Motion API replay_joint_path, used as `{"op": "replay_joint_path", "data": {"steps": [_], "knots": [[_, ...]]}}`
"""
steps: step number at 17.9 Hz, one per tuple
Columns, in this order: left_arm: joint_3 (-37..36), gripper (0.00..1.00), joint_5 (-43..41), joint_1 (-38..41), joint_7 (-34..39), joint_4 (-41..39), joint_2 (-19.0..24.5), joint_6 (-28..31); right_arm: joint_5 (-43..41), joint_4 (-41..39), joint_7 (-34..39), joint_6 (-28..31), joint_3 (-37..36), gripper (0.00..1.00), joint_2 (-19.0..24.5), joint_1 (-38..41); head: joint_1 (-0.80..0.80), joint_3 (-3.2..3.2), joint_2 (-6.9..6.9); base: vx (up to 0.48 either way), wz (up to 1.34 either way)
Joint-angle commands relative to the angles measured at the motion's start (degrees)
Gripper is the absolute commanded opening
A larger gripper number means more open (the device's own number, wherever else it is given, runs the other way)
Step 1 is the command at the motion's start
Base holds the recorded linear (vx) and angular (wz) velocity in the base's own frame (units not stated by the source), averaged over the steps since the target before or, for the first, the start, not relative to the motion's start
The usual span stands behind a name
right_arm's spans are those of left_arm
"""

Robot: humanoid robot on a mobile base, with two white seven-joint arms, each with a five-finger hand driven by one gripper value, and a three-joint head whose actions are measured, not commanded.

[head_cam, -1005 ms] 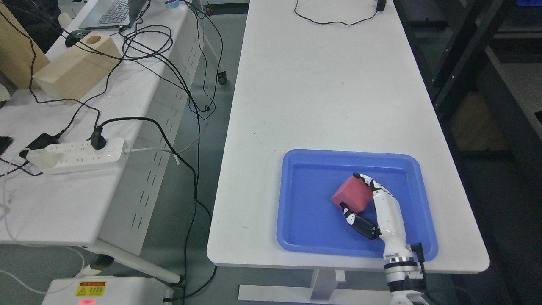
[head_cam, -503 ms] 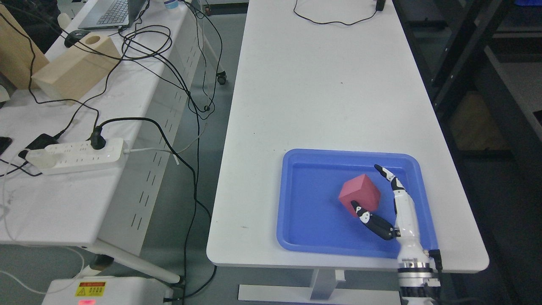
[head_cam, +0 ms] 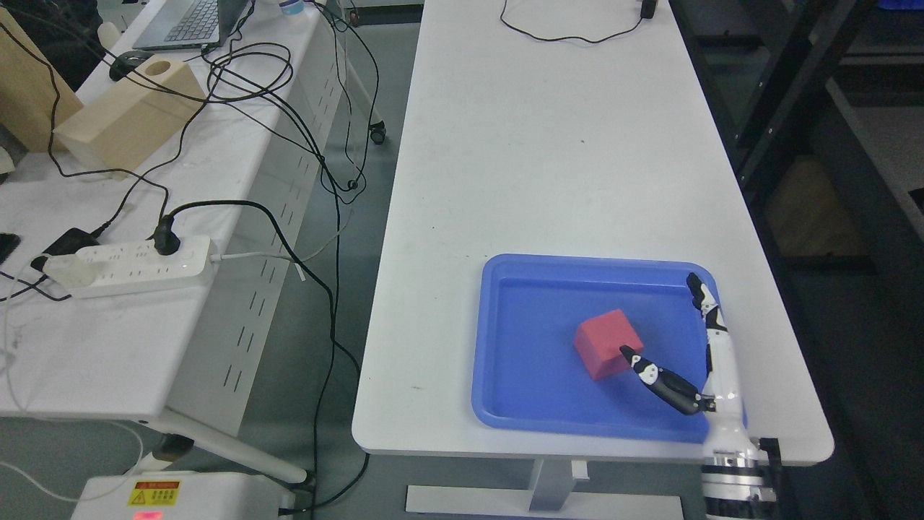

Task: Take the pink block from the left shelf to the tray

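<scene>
You are at the last step. The small pink cube block [head_cam: 608, 343] sits flat on the floor of the blue plastic tray [head_cam: 505, 339], in the lower right of the frame, on the long white bench [head_cam: 548, 144]. Your right hand [head_cam: 675, 347] comes in from the bottom right corner with its fingers spread wide and holding nothing. The thumb tip is just beside the block's lower right corner; you cannot tell if it touches. Your left hand is not in the picture. Next, I think you should pull the hand straight away so the thumb does not bump the block.
</scene>
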Motion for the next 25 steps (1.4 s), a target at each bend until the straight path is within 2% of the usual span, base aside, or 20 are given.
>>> {"op": "replay_joint_path", "data": {"steps": [1, 5, 9, 15, 19, 22, 25], "knots": [[0.0, 1.0, 0.0, 1.1, 0.0, -1.0, 1.0, 0.0, -11.4, 0.0, 1.9, -0.4, -1.9, 0.99, -2.3, 0.4, 0.0, 0.0, 0.0, 0.0, 0.0], [0.0, 1.0, 0.0, 1.1, 0.0, -1.0, 1.0, 0.0, -20.7, 0.0, 4.5, -2.1, -2.1, 0.99, -2.9, 1.1, 0.0, 0.0, 0.0, 0.0, 0.0], [0.0, 1.0, 0.0, 1.1, 0.0, -1.0, 1.0, 0.0, -21.3, 0.0, 4.5, -7.6, -2.1, 0.99, -2.8, 2.0, 0.0, 0.0, 0.0, -0.006, 0.0], [0.0, 1.0, 0.0, 1.1, 0.0, -1.0, 1.0, 0.0, -21.3, 0.0, 4.7, -6.1, -3.9, 0.99, -2.9, 2.6, 0.0, 0.0, 0.0, -0.105, 0.0], [0.0, 1.0, 0.0, 1.1, 0.0, -1.0, 1.0, 0.0, -21.7, 0.0, 6.6, 5.2, -6.4, 0.99, -3.0, 2.4, 0.0, 0.0, 0.0, -0.186, 0.0], [0.0, 1.0, 0.0, 1.1, 0.0, -1.0, 1.0, 0.0, -29.4, 0.0, 10.8, 12.3, -10.3, 0.99, -3.4, 2.0, 0.0, 0.0, 0.0, -0.207, -0.03], [0.0, 1.0, 0.0, 1.1, 0.0, -1.0, 1.0, 0.0, -30.6, 0.0, 16.8, 19.9, -11.0, 0.99, -6.6, 1.9, 0.0, 0.0, 0.0, -0.206, -0.06]]}}
